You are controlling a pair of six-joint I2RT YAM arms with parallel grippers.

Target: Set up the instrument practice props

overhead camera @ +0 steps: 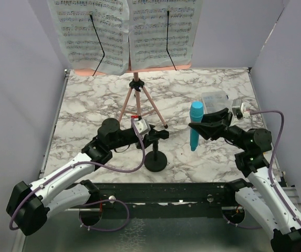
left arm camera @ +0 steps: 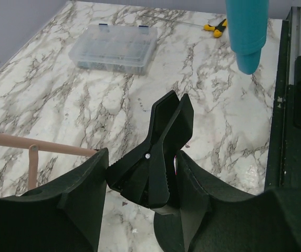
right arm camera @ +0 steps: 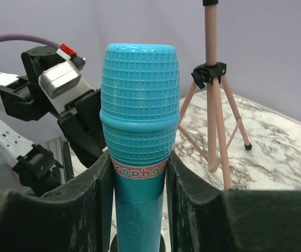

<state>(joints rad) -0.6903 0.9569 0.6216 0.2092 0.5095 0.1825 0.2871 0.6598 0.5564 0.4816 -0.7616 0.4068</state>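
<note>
The pink music stand (overhead camera: 135, 97) stands on its tripod at the back, with two white sheet-music pages (overhead camera: 126, 31) resting on it. The black mic stand (overhead camera: 155, 160) stands on its round base near the front centre. My left gripper (left arm camera: 144, 163) (overhead camera: 158, 135) is shut on the stand's black clip (left arm camera: 158, 152), one finger pressing each side. My right gripper (right arm camera: 139, 168) (overhead camera: 203, 126) is shut on the blue toy microphone (right arm camera: 139, 105) (overhead camera: 195, 131) just below its head. The microphone hangs upright, right of the clip and apart from it, its lower end (left arm camera: 247, 37) above the table.
A clear plastic compartment box (left arm camera: 113, 47) (overhead camera: 215, 100) lies at the right rear, behind my right gripper. A small yellow-and-black tool (left arm camera: 216, 26) lies by the right wall. A pink tripod leg (left arm camera: 34, 144) runs close to my left gripper. The black rail (overhead camera: 155, 191) borders the near edge.
</note>
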